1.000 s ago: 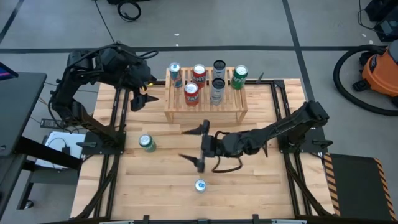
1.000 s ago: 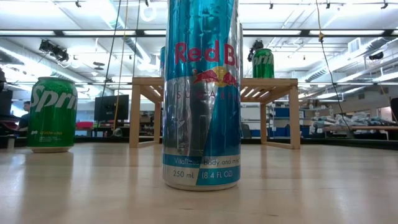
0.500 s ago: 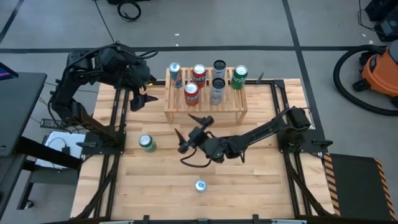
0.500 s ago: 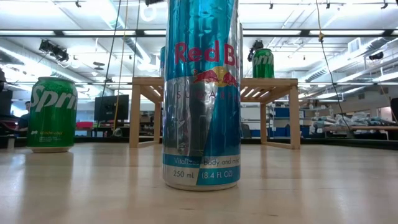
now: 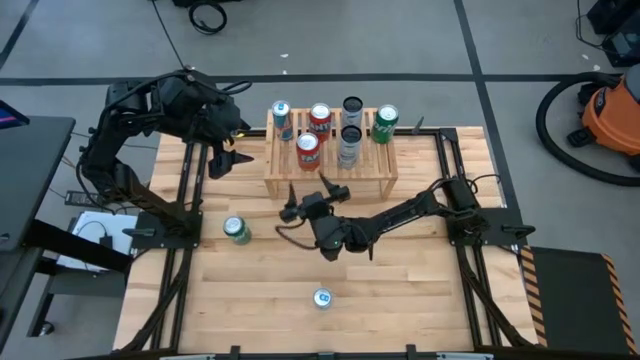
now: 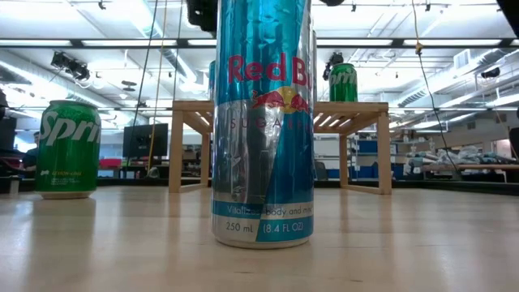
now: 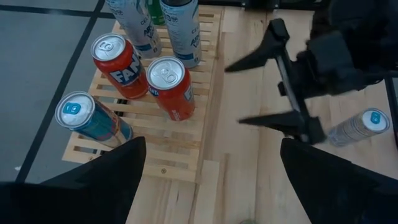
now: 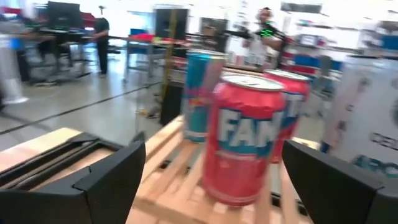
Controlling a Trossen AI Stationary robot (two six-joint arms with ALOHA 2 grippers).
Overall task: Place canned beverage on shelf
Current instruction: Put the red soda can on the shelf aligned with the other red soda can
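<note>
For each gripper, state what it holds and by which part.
Nothing is held. The right gripper is open before the light slatted wooden shelf; the left gripper is open beside it.

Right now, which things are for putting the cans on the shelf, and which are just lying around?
For the job: shelf, loose Sprite can, loose Red Bull can, right gripper open at the shelf's front, left gripper open, waiting beside the shelf.

Just lying about: orange vacuum and black cable, both on the floor.
</note>
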